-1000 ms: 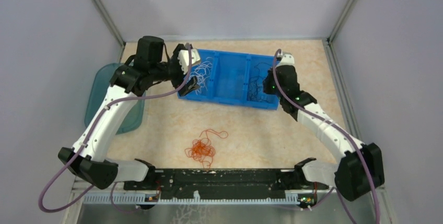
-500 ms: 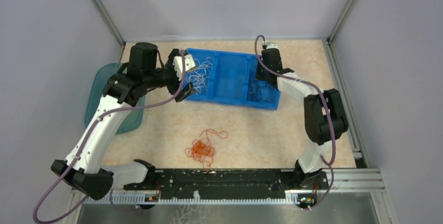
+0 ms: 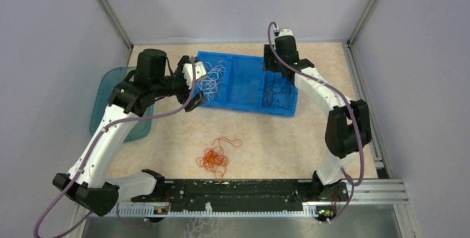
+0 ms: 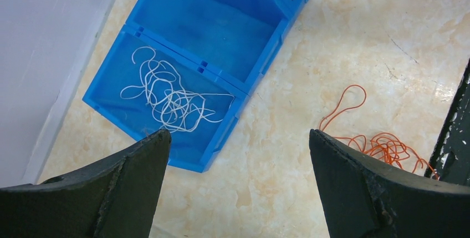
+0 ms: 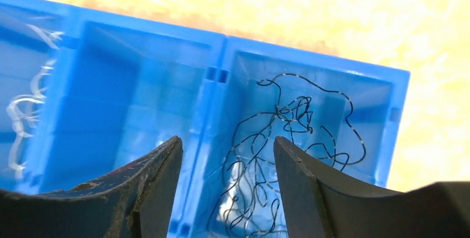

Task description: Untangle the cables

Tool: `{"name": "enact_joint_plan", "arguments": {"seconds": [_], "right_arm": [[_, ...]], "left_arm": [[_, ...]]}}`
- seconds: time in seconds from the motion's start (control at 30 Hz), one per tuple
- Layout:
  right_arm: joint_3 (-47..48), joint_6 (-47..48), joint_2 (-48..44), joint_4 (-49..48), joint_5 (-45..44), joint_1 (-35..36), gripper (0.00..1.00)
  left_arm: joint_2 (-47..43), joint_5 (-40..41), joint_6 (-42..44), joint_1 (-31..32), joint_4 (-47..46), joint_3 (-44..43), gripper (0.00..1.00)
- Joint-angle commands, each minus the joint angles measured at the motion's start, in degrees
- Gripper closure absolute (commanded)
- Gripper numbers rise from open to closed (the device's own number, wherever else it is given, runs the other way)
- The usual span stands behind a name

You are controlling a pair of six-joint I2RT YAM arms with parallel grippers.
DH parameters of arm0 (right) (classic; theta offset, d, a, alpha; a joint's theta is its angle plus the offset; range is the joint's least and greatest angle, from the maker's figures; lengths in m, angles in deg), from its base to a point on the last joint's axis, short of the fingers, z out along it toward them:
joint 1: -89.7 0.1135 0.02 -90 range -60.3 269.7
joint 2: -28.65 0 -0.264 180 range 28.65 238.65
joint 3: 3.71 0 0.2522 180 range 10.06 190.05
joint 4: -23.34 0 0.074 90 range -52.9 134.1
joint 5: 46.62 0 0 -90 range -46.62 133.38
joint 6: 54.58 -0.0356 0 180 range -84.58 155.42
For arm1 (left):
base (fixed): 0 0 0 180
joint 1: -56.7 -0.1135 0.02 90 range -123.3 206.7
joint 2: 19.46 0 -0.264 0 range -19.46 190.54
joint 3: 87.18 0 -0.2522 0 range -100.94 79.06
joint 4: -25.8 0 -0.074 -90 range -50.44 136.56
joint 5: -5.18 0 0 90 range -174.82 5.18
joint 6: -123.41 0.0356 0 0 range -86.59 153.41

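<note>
Long blue plastic tray (image 3: 244,85) with three compartments on the beige marbled tabletop (image 3: 277,138). Thin, curly white wire strands (image 4: 172,96) lie in its left compartment, black strands (image 5: 294,110) in its right. A tangle of red-orange strands (image 3: 213,159) lies on the tabletop, well apart from the tray, nearer the arm bases. Left pincer (image 4: 238,132) hangs wide open over the tray's left end; right pincer (image 5: 226,138), jaws parted and gripping nothing, over the black strands.

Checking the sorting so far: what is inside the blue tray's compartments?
In the blue tray, white cables lie in the left compartment, black cables in the right; the middle one looks empty. The right gripper hides part of the right compartment.
</note>
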Motion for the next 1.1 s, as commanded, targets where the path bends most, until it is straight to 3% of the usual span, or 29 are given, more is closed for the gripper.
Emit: {"name": "enact_joint_plan", "arguments": {"seconds": [0.0,0.13,0.3,0.47,0.6,1.07], "right_arm": [[1.1,3.3,-10.7,1.6,-1.5,3.5,0.36],[-8.0,4.0,-19.0,-2.2,1.0,9.2,0.31],[-26.3,7.1,-29.6,-14.3,8.8,21.1,0.3],[-36.9,6.6,-30.5,-17.0,18.3,26.7,0.34],[-38.5,6.1,-26.0,-15.3,24.2,27.6,0.37],[-33.4,3.2,-9.4,-15.9,29.6,27.7,0.45]], "left_arm": [[-1.6,-1.1,0.6,-0.4,-0.9,0.9,0.0],[-2.8,-1.7,2.3,-0.3,-0.2,3.0,0.0],[-6.1,-1.1,6.1,-0.4,1.2,7.4,0.0],[-9.2,0.0,7.7,-1.0,0.2,12.2,0.0],[-10.3,-0.1,7.8,-1.1,0.3,13.3,0.0],[-13.5,-0.2,9.9,-1.1,0.4,13.8,0.0]]}}
